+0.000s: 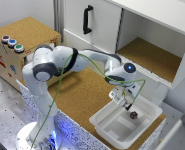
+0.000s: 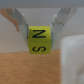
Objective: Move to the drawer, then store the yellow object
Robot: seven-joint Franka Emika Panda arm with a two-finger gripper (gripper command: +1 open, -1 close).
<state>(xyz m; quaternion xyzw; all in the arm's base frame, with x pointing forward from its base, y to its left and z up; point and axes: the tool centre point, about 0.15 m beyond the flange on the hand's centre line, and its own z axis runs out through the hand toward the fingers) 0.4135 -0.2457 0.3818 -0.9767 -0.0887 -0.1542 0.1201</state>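
My gripper (image 1: 123, 100) hangs just above the white tray (image 1: 104, 127) at the exterior view's right, shut on the yellow object (image 2: 40, 41). In the wrist view this is a small yellow cube with black letters, held between both fingers (image 2: 19, 21) of my gripper (image 2: 39, 28). In the exterior view the cube is only a tiny yellow-green speck at the fingertips. The cork-topped box (image 1: 29, 31) with three coloured buttons (image 1: 12, 43) stands at the far left. Its drawer front does not show clearly; my arm covers part of the box.
A small dark brown lump (image 1: 134, 115) lies in the tray. Behind it is a large white cabinet (image 1: 104, 27) with a black vertical handle (image 1: 87, 19) and an open cork-floored compartment (image 1: 152, 57). Cork tabletop (image 1: 84, 92) spans between box and tray.
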